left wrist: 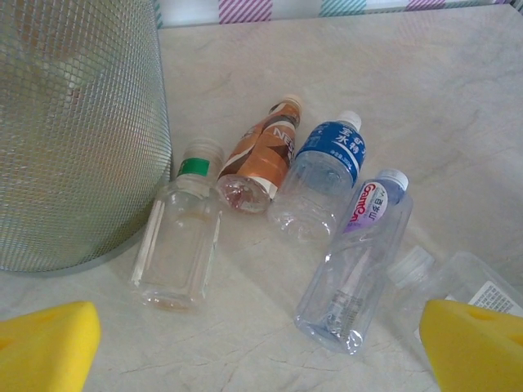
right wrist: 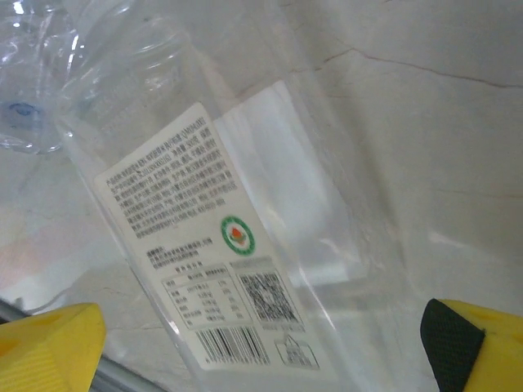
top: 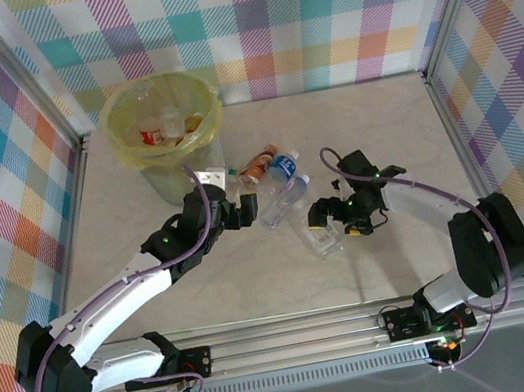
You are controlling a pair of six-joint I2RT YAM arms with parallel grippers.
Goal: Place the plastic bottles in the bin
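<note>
Top external: bin (top: 165, 172) stands at the far left of the table (top: 380, 114), pale green with a yellow-green bag liner; several bottles (top: 169, 126) lie inside it. Loose bottles lie in a cluster right of the bin, between the two arms. Left gripper (top: 238, 200) hangs at the near-left edge of that cluster, close to the bin wall. Right gripper (top: 331, 221) sits low over the white-labelled bottle (top: 322, 239) at the cluster's near-right end. Left wrist: left gripper (left wrist: 261, 351) is spread wide, its yellow fingers (left wrist: 45, 347) at the two lower corners, nothing between them but tabletop. Ahead of it, left to right: green-banded bottle (left wrist: 180, 237), clear and square, lying just beside the bin's (left wrist: 82, 147) mesh wall; orange-labelled bottle (left wrist: 260, 155), crushed, cap pointing away; blue-labelled bottle (left wrist: 327, 163), white cap, touching the orange one's side; pink-and-purple-labelled bottle (left wrist: 359, 253); white-labelled bottle (left wrist: 466, 282) at the right edge, partly behind the right finger. Right wrist: right gripper (right wrist: 261, 351) is wide open, one finger in each lower corner. The white-labelled bottle (right wrist: 212, 245) lies flat on the table between them, label up with barcode visible; no finger contact with it is visible.
</note>
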